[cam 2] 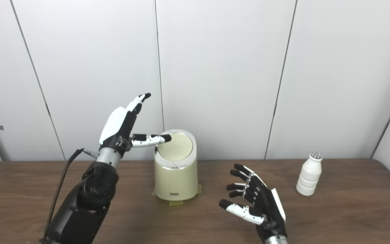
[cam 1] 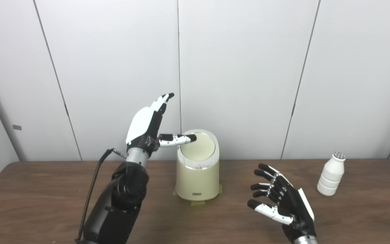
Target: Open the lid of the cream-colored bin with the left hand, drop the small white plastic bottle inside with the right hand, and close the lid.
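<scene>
The cream-colored bin point(cam 1: 197, 176) stands mid-worktop, its lid point(cam 1: 200, 147) down and tilted toward the camera. The left hand point(cam 1: 147, 127) is raised beside it, fingers spread and holding nothing, thumb tip over the lid's left rim; whether it touches I cannot tell. A push off centre could slide or tip the light bin, though tape at its base may hold it. The bin is a smooth, glossy plastic cylinder with a chrome-looking ring. The right hand point(cam 1: 279, 200) hovers with its palm facing left, fingers apart and empty, well short of the small white plastic bottle point(cam 1: 331, 174), which is ribbed, matte and upright on the dark wood-grain worktop point(cam 1: 46, 196). A clumsy reach would topple it.
</scene>
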`<state>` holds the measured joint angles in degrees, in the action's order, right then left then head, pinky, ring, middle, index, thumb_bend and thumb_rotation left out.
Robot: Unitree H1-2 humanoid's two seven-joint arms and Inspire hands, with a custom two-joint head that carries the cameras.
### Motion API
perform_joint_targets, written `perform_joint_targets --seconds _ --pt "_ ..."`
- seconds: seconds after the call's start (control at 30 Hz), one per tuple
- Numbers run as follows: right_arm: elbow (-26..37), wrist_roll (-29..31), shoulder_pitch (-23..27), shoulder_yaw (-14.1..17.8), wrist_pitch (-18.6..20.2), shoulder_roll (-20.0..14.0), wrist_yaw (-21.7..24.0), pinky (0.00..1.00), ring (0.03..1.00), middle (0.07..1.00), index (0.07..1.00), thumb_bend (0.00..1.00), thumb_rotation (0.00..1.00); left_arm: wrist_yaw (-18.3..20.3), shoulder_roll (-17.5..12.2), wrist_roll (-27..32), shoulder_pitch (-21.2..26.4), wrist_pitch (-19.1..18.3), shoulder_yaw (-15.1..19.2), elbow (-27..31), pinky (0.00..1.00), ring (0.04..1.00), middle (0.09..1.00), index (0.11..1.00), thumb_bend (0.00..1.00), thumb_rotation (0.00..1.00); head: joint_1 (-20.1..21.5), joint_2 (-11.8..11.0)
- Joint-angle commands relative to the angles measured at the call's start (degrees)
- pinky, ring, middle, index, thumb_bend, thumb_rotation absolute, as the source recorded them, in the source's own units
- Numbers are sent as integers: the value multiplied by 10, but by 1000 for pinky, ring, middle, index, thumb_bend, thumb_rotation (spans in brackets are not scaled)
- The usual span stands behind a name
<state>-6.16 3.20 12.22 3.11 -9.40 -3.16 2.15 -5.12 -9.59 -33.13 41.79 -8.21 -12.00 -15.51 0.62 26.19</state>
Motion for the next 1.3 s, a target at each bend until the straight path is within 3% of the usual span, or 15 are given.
perform_joint_targets --seconds 0.0,0.33,0.83,1.1,1.27 --pt "20 3 22 -1 -24 -1 2 509 604 778 797 830 208 -22 -4 -29 41 -1 -6 1 999 1000 1000 1000 916 313 1 1" --pt "20 7 22 -1 -23 0 3 507 612 783 806 840 221 -38 -1 -61 56 3 -26 -53 1000 1000 1000 1000 960 309 4 4" --pt "16 7 24 -1 -26 1 2 500 610 776 802 849 225 -47 1 -87 49 -5 -45 -81 1000 1000 1000 1000 958 277 8 9" --pt "35 5 21 -5 -10 4 1 492 613 783 804 836 218 -46 -4 -120 50 -29 -69 -88 1000 1000 1000 1000 950 256 10 12" --pt "34 6 22 -4 -12 4 1 506 620 788 799 839 215 -50 -13 -175 55 -58 -105 -94 994 1000 1000 1000 950 161 10 12"
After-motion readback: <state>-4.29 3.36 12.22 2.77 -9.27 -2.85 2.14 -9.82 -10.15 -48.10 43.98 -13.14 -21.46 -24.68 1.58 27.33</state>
